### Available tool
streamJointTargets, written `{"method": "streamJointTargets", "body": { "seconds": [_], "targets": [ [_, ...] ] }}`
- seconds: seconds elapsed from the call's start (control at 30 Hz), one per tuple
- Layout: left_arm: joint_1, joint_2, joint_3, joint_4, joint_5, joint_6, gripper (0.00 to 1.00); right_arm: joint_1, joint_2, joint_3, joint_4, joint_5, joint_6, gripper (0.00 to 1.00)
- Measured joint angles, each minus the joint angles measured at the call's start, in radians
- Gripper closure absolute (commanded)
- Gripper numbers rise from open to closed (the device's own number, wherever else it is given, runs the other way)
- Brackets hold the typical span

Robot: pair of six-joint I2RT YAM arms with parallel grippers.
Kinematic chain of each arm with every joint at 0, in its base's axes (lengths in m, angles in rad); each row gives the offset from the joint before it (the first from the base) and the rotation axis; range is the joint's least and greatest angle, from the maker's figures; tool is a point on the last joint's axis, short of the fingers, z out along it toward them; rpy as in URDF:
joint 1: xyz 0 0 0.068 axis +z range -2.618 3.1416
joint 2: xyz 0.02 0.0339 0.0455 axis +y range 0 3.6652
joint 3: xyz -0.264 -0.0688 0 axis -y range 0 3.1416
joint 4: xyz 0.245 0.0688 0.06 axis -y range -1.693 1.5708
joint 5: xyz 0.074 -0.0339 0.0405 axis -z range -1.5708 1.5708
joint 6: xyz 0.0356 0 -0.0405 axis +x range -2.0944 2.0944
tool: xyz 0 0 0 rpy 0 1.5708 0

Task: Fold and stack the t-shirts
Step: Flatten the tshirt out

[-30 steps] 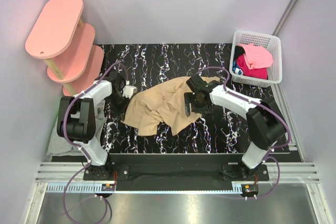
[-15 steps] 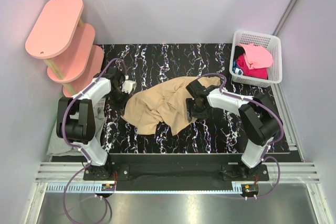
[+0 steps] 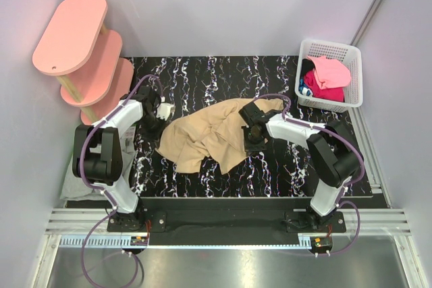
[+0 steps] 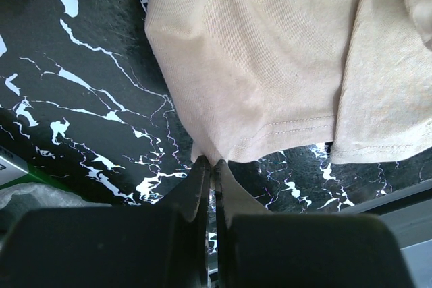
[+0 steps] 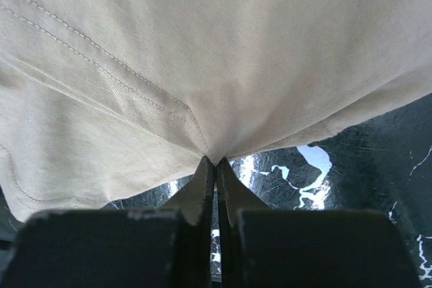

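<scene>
Centre of frame, black marbled table [image 3: 202,72]: crumpled tan t-shirt [image 3: 202,136], with the left gripper [image 4: 210,164] pinched closed on its left edge and the right gripper [image 5: 216,161] pinched closed on its right. Upper right: white basket [image 3: 329,43] holding pink and magenta t-shirts [image 3: 331,72]. Upper left: pink shelves [image 3: 71,32].

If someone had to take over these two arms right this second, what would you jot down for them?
Left hand: shut, pinching an edge of the crumpled tan cloth t-shirt.
Right hand: shut on the same shirt's other side.
The shirt lies bunched on the black marbled table; pink and magenta shirts wait in the white plastic basket.
Done: nothing folded that I can see.
To do: spread, fold, stack all.
</scene>
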Motion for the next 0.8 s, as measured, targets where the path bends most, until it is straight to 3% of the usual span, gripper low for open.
{"method": "streamJointTargets", "body": {
  "seconds": [0.17, 0.3, 0.57, 0.8],
  "targets": [
    [0.002, 0.0, 0.003, -0.003, -0.022, 0.0, 1.0, 0.0, -0.033, -0.002, -0.022, 0.001, 0.002, 1.0],
    [0.005, -0.01, 0.047, -0.024, -0.05, 0.001, 1.0, 0.0, -0.165, -0.002, -0.076, 0.008, 0.005, 1.0],
    [0.008, -0.177, 0.275, -0.104, -0.092, 0.013, 1.0, 0.0, -0.518, 0.147, -0.205, 0.049, 0.003, 1.0],
    [0.01, -0.324, 0.485, -0.23, -0.122, 0.035, 1.0, 0.0, -0.715, 0.323, -0.309, 0.072, -0.019, 1.0]
  ]
}}
